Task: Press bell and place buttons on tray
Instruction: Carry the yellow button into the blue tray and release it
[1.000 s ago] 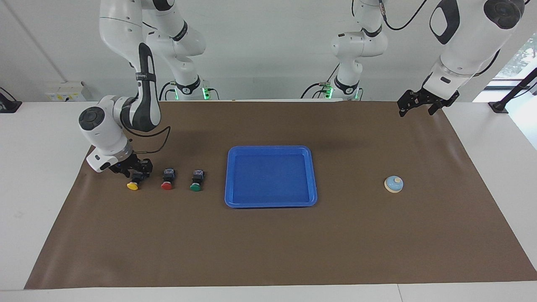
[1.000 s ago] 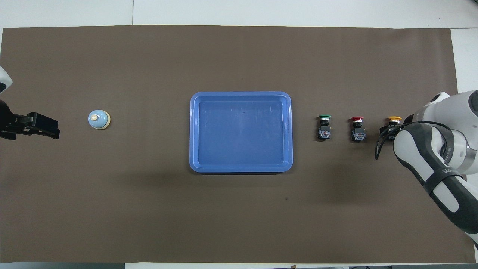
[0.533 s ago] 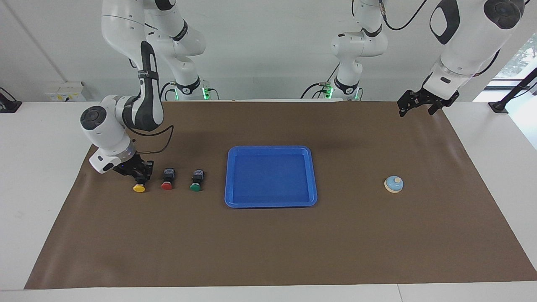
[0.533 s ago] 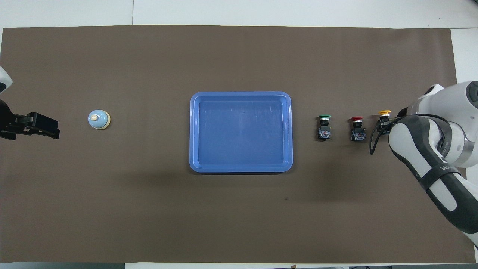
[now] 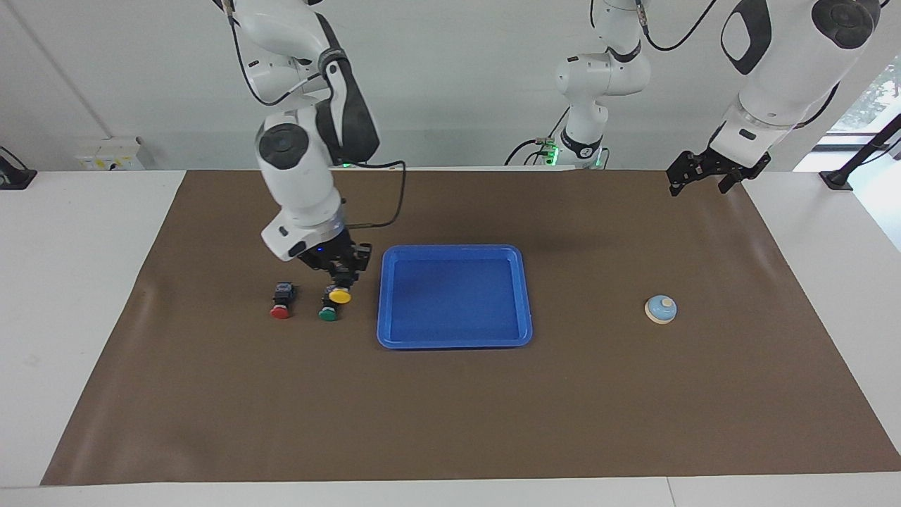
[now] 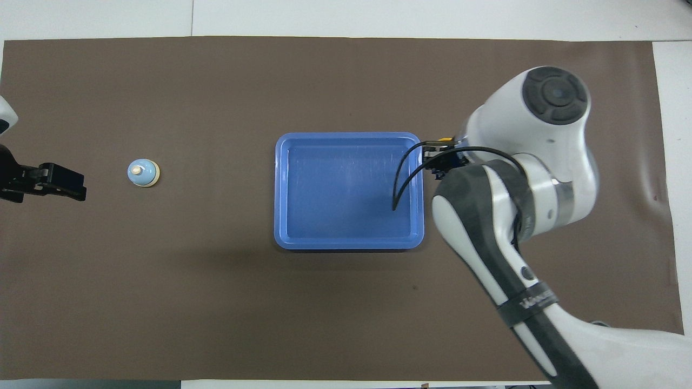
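My right gripper (image 5: 343, 271) is shut on the yellow button (image 5: 341, 296) by its black body and holds it up in the air. It hangs over the green button (image 5: 329, 310), just beside the blue tray (image 5: 454, 341). The red button (image 5: 281, 301) lies on the mat next to the green one. In the overhead view the right arm hides both lying buttons, and only a sliver of the yellow button (image 6: 445, 139) shows by the tray (image 6: 281, 189). The bell (image 5: 660, 309) sits toward the left arm's end. My left gripper (image 5: 700, 176) waits open over the mat's edge there.
A brown mat (image 5: 450, 422) covers the table, with white table (image 5: 70, 296) showing around it. The right arm's cable (image 6: 403, 178) hangs over one end of the tray. The bell (image 6: 143, 173) stands alone between the tray and the left gripper (image 6: 65, 182).
The right gripper shut on the yellow button, lifted it off the mat and carried it past the red button toward the tray. The left arm has not moved.
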